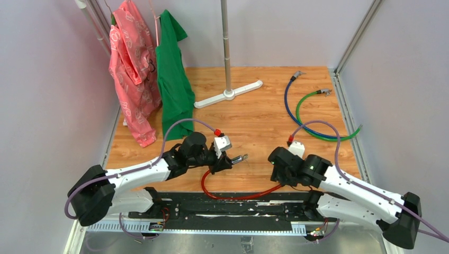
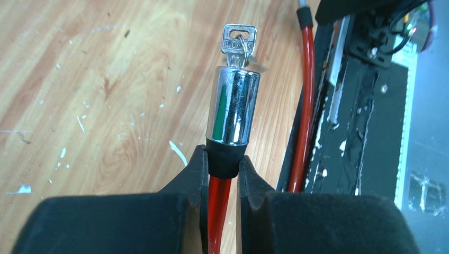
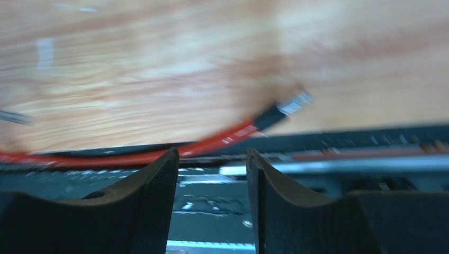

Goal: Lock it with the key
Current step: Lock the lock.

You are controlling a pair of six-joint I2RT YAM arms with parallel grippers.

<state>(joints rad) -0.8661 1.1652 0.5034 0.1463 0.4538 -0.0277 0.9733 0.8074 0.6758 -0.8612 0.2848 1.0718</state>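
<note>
Your left tool is clamped on the red cable just below its chrome cylinder, and the key is already seated in the cylinder's tip. Your right tool stands open and empty. The plug end lies loose on the bench, so by my judgement joining the ends and turning the key are still to do.

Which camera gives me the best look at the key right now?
Left wrist. The key is sharp and close, stuck in the end of the chrome lock barrel. The top view shows only a silver speck there, too small to make out. The right wrist view is blurred and shows no key.
</note>
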